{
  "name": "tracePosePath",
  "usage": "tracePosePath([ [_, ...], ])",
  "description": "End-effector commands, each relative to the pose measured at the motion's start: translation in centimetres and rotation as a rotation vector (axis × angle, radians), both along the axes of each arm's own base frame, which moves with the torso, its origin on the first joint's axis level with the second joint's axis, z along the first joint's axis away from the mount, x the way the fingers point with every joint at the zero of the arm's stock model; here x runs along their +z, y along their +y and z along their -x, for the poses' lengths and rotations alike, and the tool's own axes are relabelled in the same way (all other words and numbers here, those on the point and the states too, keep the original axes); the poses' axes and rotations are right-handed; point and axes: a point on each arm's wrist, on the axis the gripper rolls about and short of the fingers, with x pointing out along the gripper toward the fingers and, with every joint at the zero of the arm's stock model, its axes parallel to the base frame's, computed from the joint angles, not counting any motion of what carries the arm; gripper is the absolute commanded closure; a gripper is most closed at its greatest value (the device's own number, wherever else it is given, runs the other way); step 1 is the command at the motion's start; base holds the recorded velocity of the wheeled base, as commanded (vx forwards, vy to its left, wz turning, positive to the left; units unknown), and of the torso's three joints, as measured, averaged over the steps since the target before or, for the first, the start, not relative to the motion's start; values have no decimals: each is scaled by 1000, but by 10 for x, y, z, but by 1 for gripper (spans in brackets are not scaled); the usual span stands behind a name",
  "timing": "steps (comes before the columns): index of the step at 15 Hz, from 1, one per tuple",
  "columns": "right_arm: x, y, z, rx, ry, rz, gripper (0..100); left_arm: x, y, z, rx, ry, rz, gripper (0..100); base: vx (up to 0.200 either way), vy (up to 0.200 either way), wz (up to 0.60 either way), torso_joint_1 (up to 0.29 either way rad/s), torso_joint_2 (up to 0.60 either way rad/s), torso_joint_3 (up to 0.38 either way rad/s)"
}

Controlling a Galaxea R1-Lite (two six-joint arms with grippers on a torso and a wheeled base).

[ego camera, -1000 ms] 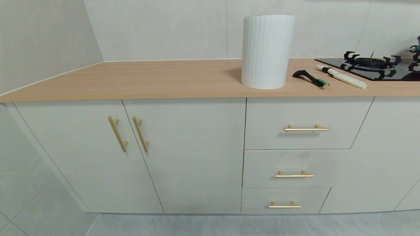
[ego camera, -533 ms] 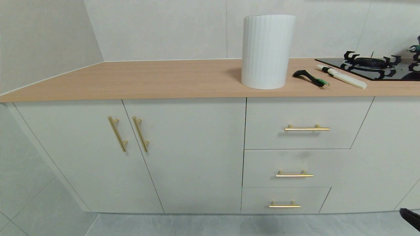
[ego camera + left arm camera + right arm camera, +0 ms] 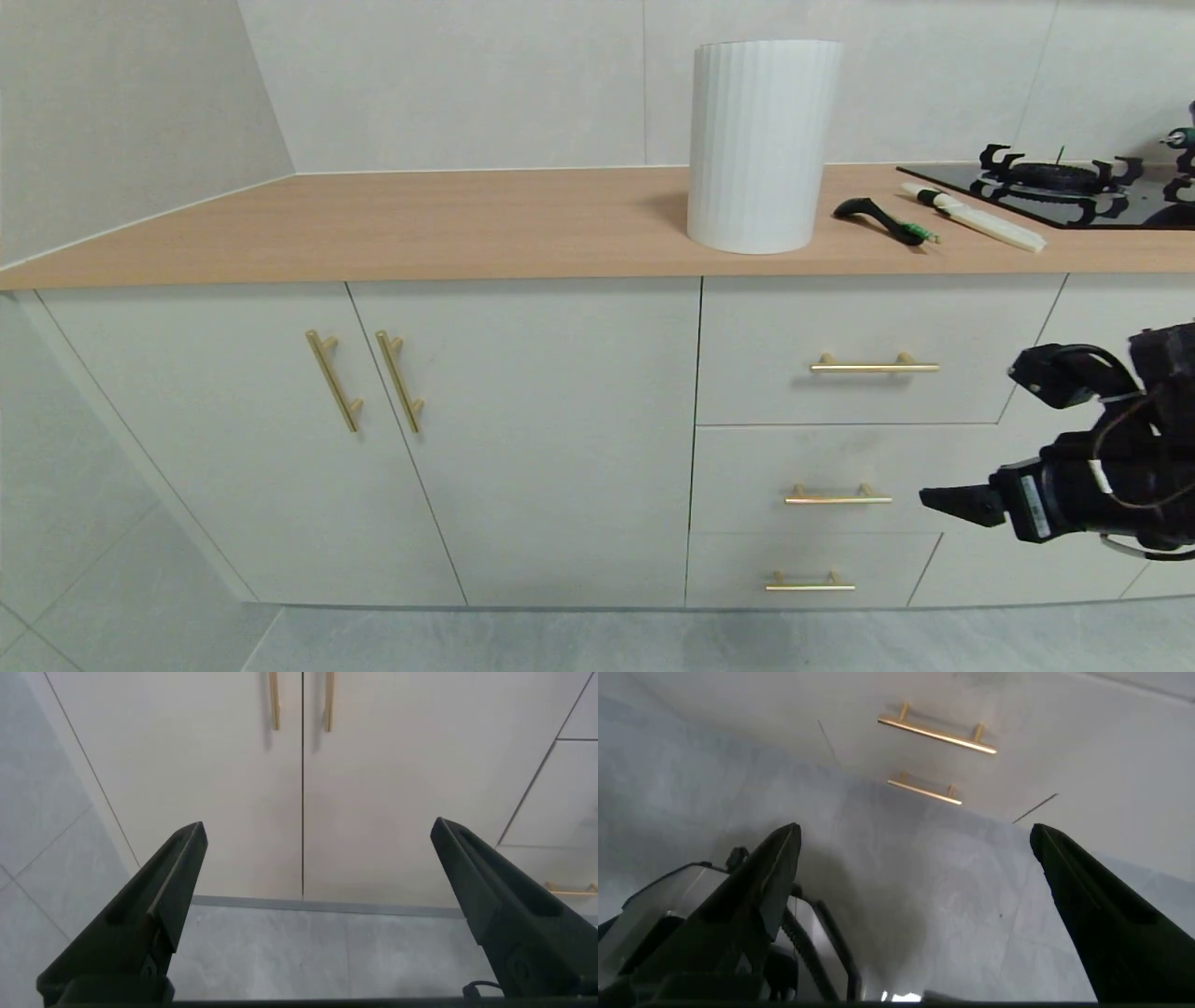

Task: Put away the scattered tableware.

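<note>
Low on the left, the left gripper (image 3: 316, 831) has its fingers spread wide with nothing between them, facing the two cupboard doors (image 3: 302, 784) near the floor. Above, on the wooden counter (image 3: 420, 224), stands a tall white ribbed holder (image 3: 758, 145), probably where the pieces belong. Just to its right lies a black-handled utensil (image 3: 878, 219) with a small green tip. Beside that is a long white utensil (image 3: 976, 222), angled toward the stove (image 3: 1060, 191) and close to its edge.

Both pieces look light, stiff and slim (what the white one is exactly I cannot tell). Lying flat, they would likely skid under a sideways push, so a pinch from above across the middle of the handle seems the safest hold. The black grip is thicker and should be the easier catch.

The right gripper (image 3: 971, 436) is also parted and empty. It hangs in front of the drawers (image 3: 840, 411), below counter level and slightly right of both utensils, well apart from them.
</note>
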Motion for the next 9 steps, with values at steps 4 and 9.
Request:
tracePosePath([
  [4, -68, 13, -66, -127, 105, -51, 0, 0, 0, 0, 0, 0, 0, 0, 0, 0, 0, 0, 0, 0],
  [9, -117, 17, -91, -202, 65, -9, 0, 0, 0, 0, 0, 0, 0, 0, 0, 0, 0, 0, 0, 0],
])
